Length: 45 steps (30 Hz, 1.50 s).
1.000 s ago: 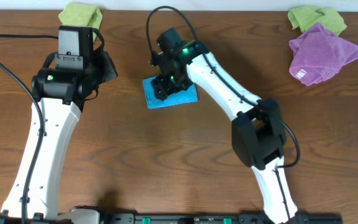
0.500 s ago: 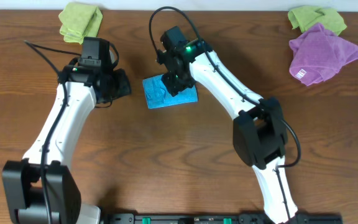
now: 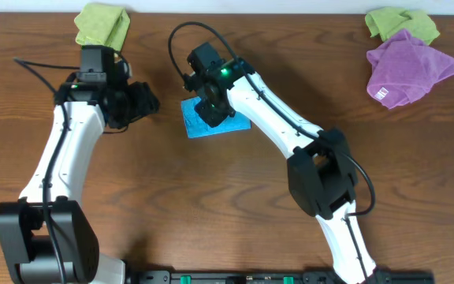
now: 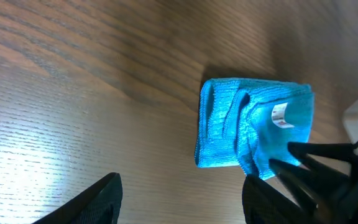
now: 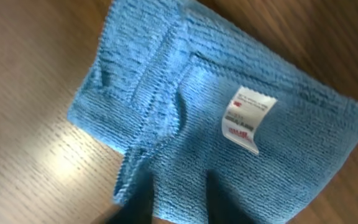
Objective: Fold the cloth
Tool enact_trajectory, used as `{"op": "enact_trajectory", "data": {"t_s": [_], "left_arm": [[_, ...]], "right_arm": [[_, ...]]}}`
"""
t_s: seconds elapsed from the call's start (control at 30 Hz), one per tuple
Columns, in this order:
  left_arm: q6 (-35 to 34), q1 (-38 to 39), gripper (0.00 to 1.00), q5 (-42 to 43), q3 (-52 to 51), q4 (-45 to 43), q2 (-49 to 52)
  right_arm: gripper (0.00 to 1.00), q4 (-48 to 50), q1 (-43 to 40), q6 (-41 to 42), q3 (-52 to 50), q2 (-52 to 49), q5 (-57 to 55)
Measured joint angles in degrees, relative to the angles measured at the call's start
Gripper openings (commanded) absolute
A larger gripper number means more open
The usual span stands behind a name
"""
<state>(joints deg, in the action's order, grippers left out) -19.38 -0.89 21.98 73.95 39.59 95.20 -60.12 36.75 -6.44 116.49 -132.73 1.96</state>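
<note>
Small folded square of sky-blue terry cloth [image 3: 228, 127], white tag [image 5: 247, 118] up, sits at 12 o'clock on the brown wood tabletop [image 3: 211, 205]. Your left tool [image 3: 143, 101] has backed off to the cloth's 9 o'clock, wide open and empty. Your right tool [image 3: 211, 112] has shifted toward the cloth's 9 o'clock edge, fingers apart, gripping nothing. The fold looks about done.

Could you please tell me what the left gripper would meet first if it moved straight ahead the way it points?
Probably the blue cloth, at its near edge; depth is unclear.
</note>
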Motion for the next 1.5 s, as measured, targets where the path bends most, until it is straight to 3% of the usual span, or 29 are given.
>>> {"op": "enact_trajectory", "data": {"t_s": [0.83, 0.9, 0.97, 1.07, 1.23, 1.5], "left_arm": [[5.97, -1.92, 0.68, 2.10, 0.00, -0.31, 0.09], [6.19, -1.92, 0.68, 2.10, 0.00, -0.57, 0.24], [6.34, -1.92, 0.69, 2.10, 0.00, -0.68, 0.39], [6.38, -1.92, 0.70, 2.19, 0.00, -0.92, 0.90], [7.39, -1.92, 0.72, 2.89, 0.00, -0.90, 2.47], [7.72, -0.17, 0.74, 2.84, 0.00, -1.11, 3.43]], "right_arm": [[0.01, 2.84, 0.02, 1.44, -1.05, -5.88, -0.46], [0.36, 2.75, 0.02, 1.79, -1.03, -5.88, -0.44], [0.62, 2.12, 0.04, 1.84, -0.76, -5.84, 0.39], [0.76, 1.11, 0.39, 1.92, -0.37, -5.27, 0.85], [0.84, 0.13, -0.11, 2.01, -0.37, -1.33, 0.50], [0.87, -2.45, -2.23, 1.40, 0.13, 11.39, -1.86]]}}
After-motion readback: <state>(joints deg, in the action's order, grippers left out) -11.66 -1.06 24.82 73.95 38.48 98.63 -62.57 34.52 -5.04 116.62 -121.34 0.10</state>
